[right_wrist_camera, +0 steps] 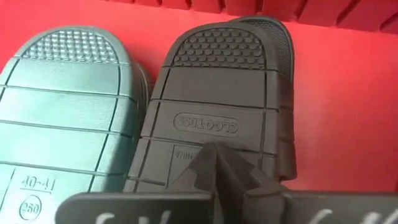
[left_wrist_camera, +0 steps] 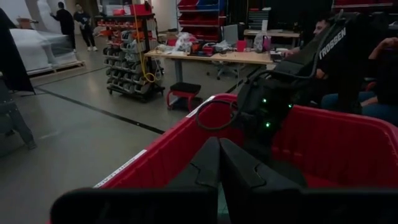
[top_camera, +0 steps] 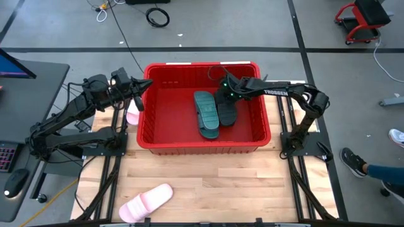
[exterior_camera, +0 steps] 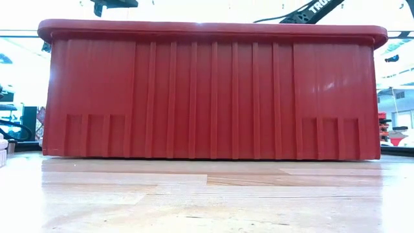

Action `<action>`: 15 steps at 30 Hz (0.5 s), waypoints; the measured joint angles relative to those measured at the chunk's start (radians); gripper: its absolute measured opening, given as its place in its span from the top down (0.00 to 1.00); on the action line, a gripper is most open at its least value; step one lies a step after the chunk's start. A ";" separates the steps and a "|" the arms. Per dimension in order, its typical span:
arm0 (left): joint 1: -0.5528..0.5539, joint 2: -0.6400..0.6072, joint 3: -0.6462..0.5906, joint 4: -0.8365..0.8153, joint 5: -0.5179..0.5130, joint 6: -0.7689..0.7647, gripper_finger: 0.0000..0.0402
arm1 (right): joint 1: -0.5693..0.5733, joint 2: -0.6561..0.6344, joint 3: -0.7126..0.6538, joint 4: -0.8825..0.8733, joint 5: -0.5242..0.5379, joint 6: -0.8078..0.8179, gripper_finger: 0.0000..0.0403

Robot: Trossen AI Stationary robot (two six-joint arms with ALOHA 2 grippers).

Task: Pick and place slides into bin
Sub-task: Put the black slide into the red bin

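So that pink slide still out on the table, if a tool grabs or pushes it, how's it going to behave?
The pink slide looks like thick moulded foam or rubber, so probably light and a bit bendy rather than floppy. It lies flat on the wooden table, so it should scoot, not roll or tip. Judging by the black slide's ridged tread, its sole may grip slightly.

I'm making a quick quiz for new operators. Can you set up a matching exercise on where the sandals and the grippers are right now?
Things:
1. teal slide
2. black slide
3. pink slide
4. left gripper

Places:
A. on the bare wooden table, near its front edge
B. sole up in the bin, right under the right gripper
C. at the bin's left rim
D. sole up in the bin, beside the black one

Pairs: 1-D, 2-B, 3-A, 4-C
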 joint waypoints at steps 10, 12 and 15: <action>0.000 -0.001 0.000 -0.009 0.000 -0.001 0.97 | 0.006 -0.025 0.024 -0.017 0.005 -0.038 0.97; 0.000 -0.001 0.000 -0.016 -0.001 -0.003 0.95 | 0.006 -0.042 0.028 -0.016 0.004 -0.040 0.97; 0.000 -0.002 0.008 -0.017 -0.002 -0.059 0.94 | 0.006 -0.074 0.030 -0.016 0.003 -0.039 0.98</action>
